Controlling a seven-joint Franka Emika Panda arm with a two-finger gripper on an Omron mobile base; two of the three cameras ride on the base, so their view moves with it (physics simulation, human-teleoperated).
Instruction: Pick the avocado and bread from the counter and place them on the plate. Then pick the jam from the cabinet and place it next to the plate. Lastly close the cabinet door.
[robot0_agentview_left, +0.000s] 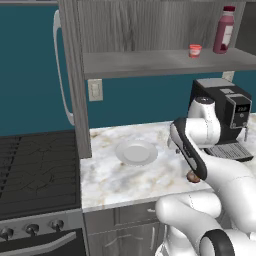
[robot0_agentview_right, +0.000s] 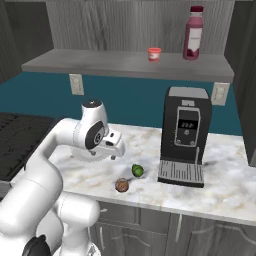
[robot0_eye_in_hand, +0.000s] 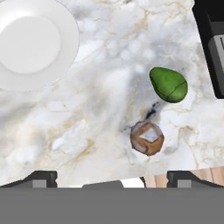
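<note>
Marbled worktop (robot0_eye_in_hand: 87, 113): bare white plate (robot0_eye_in_hand: 30, 43). Green avocado (robot0_eye_in_hand: 168, 84) lies well apart from the plate, brown bread (robot0_eye_in_hand: 147, 138) just beside it. Hand (robot0_eye_in_hand: 112, 178) hovers above, probably clear, fingers wide apart, holding nothing.

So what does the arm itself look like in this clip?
A glossy white arm of rounded, tubular links, with dark grey-black bands and caps at the joints. Its gripper ends in two small dark, blocky fingertips. No cables are visible.
</note>
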